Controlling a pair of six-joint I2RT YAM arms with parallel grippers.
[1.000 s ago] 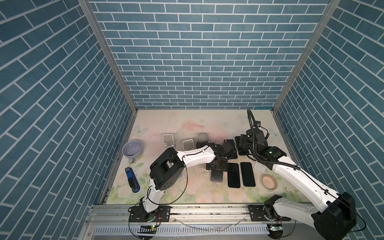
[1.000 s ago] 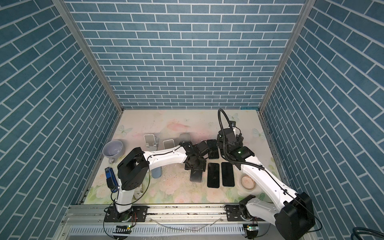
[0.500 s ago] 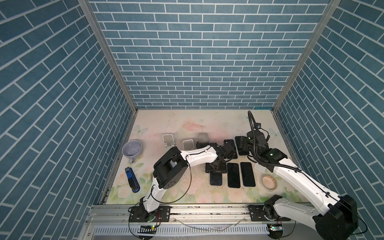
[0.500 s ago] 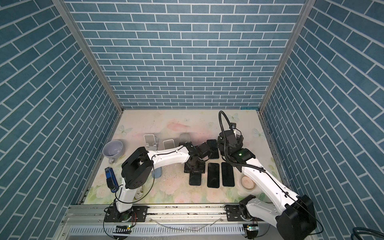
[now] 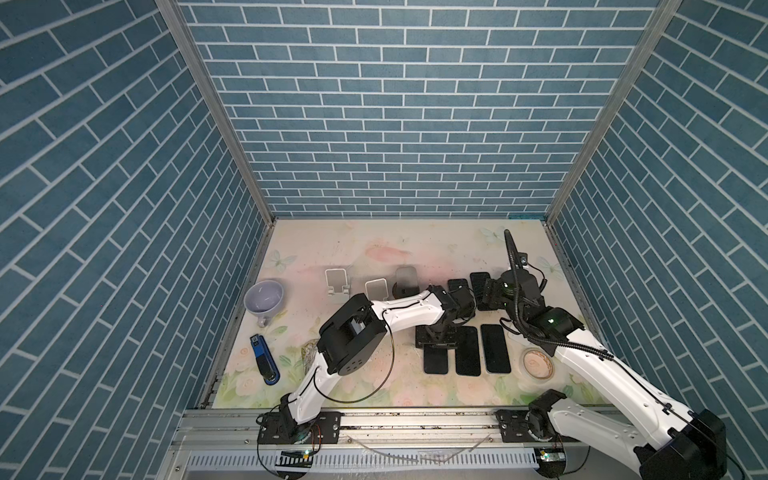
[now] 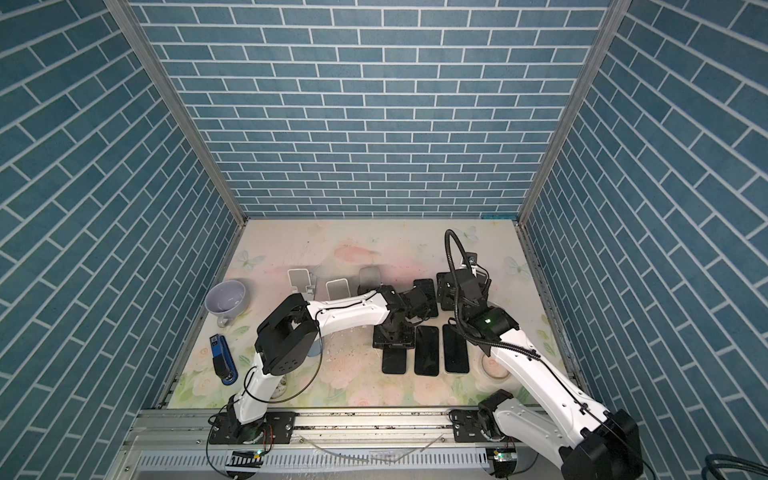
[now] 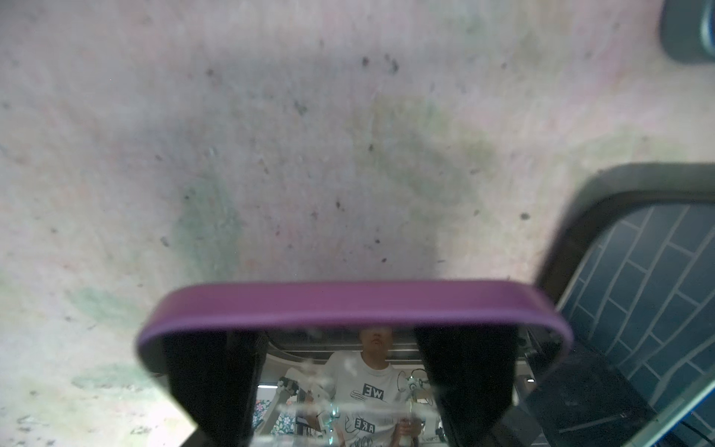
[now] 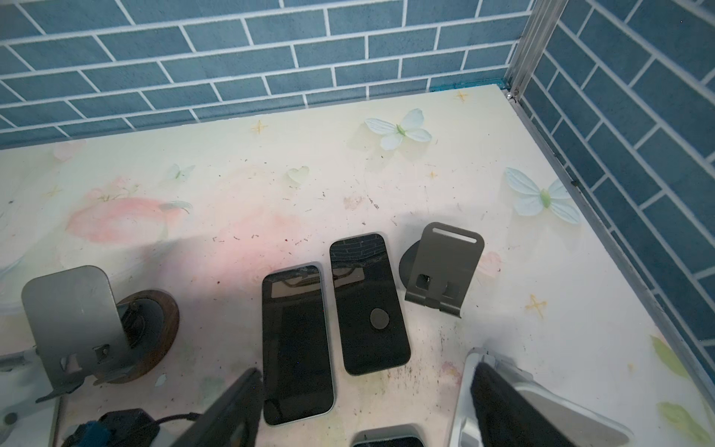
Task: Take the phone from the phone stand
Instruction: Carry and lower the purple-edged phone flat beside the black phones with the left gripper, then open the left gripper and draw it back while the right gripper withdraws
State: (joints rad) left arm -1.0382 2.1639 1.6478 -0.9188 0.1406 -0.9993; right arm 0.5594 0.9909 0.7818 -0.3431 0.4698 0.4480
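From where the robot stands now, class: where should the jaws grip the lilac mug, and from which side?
Probably the rim wall of the lilac mug, from straight above, one jaw inside, one outside. It stands upright, mouth open, apart from other things, and looks too wide to span. Its small handle sits low on the near side: a poorer hold.

The left arm [image 5: 399, 311] rose from the near edge, folded at the elbow and was stretched rightward to the middle, its wrist bent so that the left gripper [image 5: 436, 338] pointed straight down. Its jaws stood wide apart. The right arm [image 5: 590, 357] was stretched from the near right corner toward the far side. The right gripper [image 8: 365, 369] was high above the table, its dark fingers [image 8: 499, 398] wide apart.
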